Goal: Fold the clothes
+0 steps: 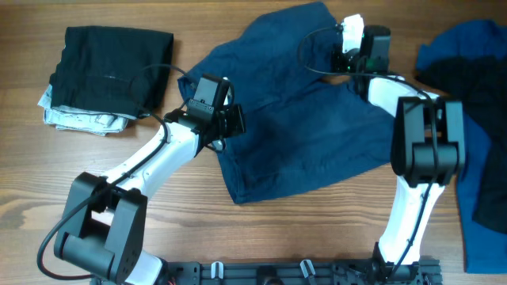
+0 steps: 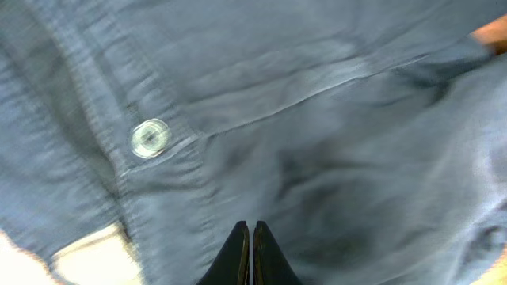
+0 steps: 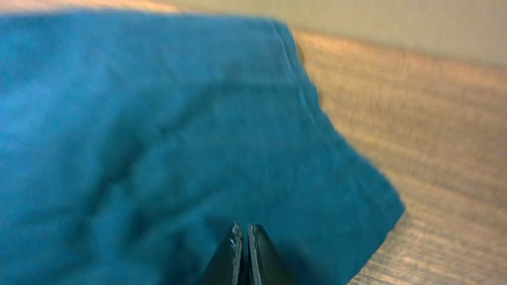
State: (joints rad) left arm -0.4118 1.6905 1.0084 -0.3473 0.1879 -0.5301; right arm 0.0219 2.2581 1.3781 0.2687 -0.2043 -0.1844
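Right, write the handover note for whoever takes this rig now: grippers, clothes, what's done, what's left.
Left gripper: shut, tips on the navy trousers near their button, at the left edge.
Right gripper: shut, tips on the trousers' far edge. I cannot tell whether either pinches cloth.
Trousers: spread and rumpled mid-table, not folded.
Done: folded black garment stacked on a pale patterned garment, far left.
Left: the trousers, then the royal blue garment and loose black garment heaped at the right.

White arms (image 1: 158, 150), black joints (image 1: 428, 146), black claws (image 2: 249, 227) (looping black cables (image 1: 301, 49)).
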